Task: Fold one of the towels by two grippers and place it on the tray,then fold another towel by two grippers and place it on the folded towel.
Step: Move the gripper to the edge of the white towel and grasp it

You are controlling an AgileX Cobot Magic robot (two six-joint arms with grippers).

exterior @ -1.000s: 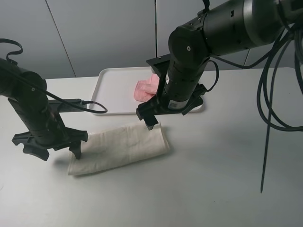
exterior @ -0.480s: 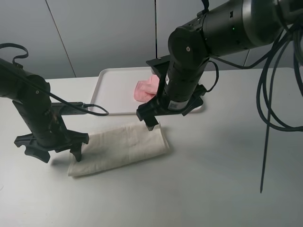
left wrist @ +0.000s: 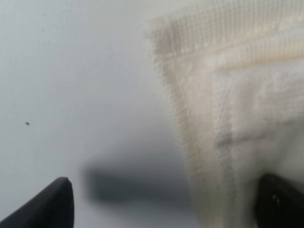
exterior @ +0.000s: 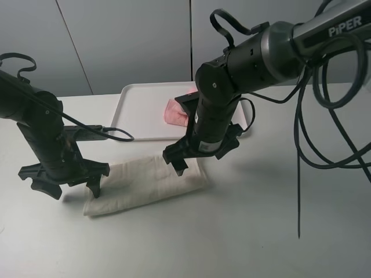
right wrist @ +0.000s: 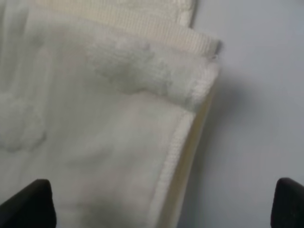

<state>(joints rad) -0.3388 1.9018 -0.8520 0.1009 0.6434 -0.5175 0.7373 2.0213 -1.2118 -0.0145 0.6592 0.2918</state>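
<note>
Over the last second the right gripper (exterior: 200,156) has dropped lower onto the right end of the cream-white towel (exterior: 145,182). The left gripper (exterior: 65,180) edged in at its left end, then held. Both jaws are spread wide with nothing held, and in each wrist view one fingertip is over the cloth and the other is off its edge. The cream-white towel lies as a folded strip on the table (exterior: 261,226). Beyond its far edge, the folded pink towel (exterior: 175,112) sits on the white tray (exterior: 136,107). My read: the first towel is done, and I'm lining up the grasp for the next fold.
</note>
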